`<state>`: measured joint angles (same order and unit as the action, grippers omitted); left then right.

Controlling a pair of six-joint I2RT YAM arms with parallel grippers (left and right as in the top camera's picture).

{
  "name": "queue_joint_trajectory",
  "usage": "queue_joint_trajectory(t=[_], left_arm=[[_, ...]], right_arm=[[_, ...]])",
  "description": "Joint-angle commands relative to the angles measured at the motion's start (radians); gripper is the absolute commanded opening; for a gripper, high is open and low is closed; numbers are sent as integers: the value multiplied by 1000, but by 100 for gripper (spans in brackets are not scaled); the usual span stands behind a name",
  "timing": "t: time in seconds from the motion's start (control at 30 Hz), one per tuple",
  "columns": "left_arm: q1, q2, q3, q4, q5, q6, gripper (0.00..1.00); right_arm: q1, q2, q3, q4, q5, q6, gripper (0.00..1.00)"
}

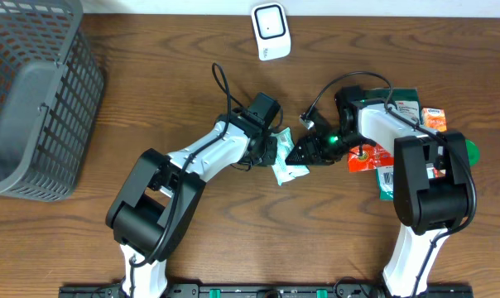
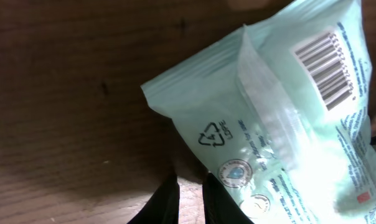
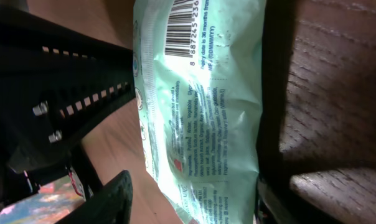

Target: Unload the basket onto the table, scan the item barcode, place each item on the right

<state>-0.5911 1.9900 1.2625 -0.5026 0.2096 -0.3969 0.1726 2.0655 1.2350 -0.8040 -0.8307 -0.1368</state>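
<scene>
Handover looks to be the step in hand.

Overhead: the packet point(image 1: 288, 168) sits over the middle of the surface point(image 1: 151, 66). The left gripper point(image 1: 275, 154) is at its left edge and the right gripper point(image 1: 298, 153) is just to its right. The scanner point(image 1: 269, 31) stands well beyond the packet, at the far side of the surface, so the packet has some way to go before a read.

Left wrist: the left jaws are slightly open beside the packet's lower edge. The barcode point(image 2: 328, 68) is at the opposite end of the packet, uncovered and readable.

Right wrist: the right jaws stand open, one on each side of the packet, and neither clearly presses it. The barcode lies at the end of the packet farthest from them.

To do this well, I would close the right jaws squarely across the printed end, clear of the barcode. The left jaws should move away only once that grip is firm, since the thin film will likely crumple or slide. The barcode should then be kept flat and turned toward the scanner.
</scene>
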Motion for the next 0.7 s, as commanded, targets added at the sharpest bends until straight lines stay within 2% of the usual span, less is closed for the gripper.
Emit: queue_joint_trajectory(t=[0.0,0.2,0.67], left_arm=[[-17,17,-8,-3,-9,-13,16],[-24,17,-10,15,-9,-13,16],[-24,30,-15,14,-9,-13,16]], right_arm=[[11,5,-13,12,-18,-6,53],[12,5,-14,31,-67,-6,44],[25,5,-54,130,-69,70,36]])
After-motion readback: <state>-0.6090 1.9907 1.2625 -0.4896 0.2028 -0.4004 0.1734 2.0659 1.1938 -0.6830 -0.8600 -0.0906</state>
